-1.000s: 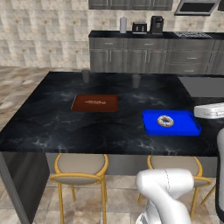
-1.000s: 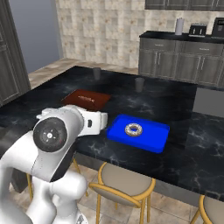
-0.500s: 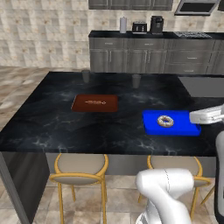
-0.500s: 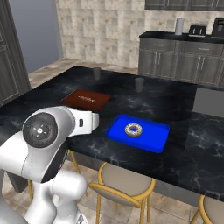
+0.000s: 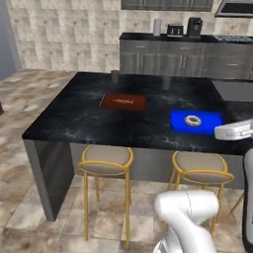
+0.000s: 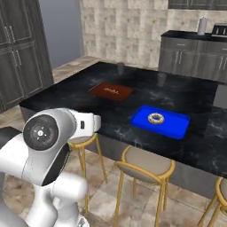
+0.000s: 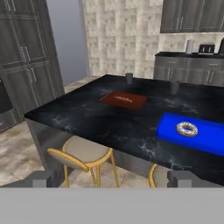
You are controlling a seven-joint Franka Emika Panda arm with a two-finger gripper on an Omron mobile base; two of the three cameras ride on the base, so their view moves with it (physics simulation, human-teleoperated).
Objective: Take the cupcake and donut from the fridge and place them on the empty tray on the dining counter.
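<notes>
The counter [image 5: 89, 118] lies broadly bare around the tray [image 5: 207, 121], reddish-brown board [image 5: 123, 102] and two far cups [image 6: 120, 68], stools [image 5: 106, 160] lining its near edge.

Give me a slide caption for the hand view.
Donut on blue tray, brown board beyond, on the marble dining counter.

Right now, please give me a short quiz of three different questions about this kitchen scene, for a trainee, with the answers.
1. True or false: the donut already lies on the blue tray.
2. What lies on the dining counter beside the tray? A) a reddish-brown board, B) a plate, C) a pan.
3. Fill in: the gripper, seen in the hand view, is ____ and holds nothing.

Key: 1 true; 2 A, the reddish-brown board; 3 open.
</notes>
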